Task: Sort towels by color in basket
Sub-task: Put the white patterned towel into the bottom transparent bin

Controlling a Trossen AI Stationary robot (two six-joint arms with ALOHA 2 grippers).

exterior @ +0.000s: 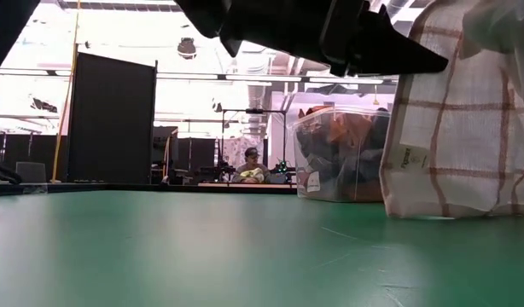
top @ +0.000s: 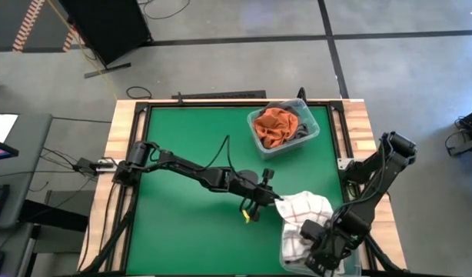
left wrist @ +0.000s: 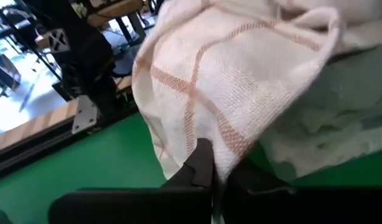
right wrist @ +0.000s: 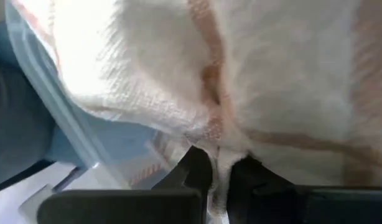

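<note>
Bench (top: 190,131): green mat in a wooden frame on a grey workshop floor; person seated far behind in the low view.
Left claw (top: 276,201): clenched on one edge of the white towel with reddish grid lines (top: 305,206); fingers (left wrist: 200,165) pinching a fold, seen close in the left wrist view.
Right claw (right wrist: 219,168): pinched shut on the same gridded towel at its near end, low at the front right corner of the bench, over a clear bin (right wrist: 51,109) with a bluish rim.
Gridded towel: bunched between the two claws, draped partly over that front bin, one end hanging to the mat in the low view; not yet settled inside.
Far bin (top: 284,128): clear tub near the back right of the bench, well apart from both claws.
Rust orange towel (top: 274,125): already in the far bin.
Dark grey towel (top: 301,128): beside the orange one, same bin.
Done, judged: two coloured towels binned together.
Left, judged: placing the gridded towel; plain white and grey plaid not made out.
</note>
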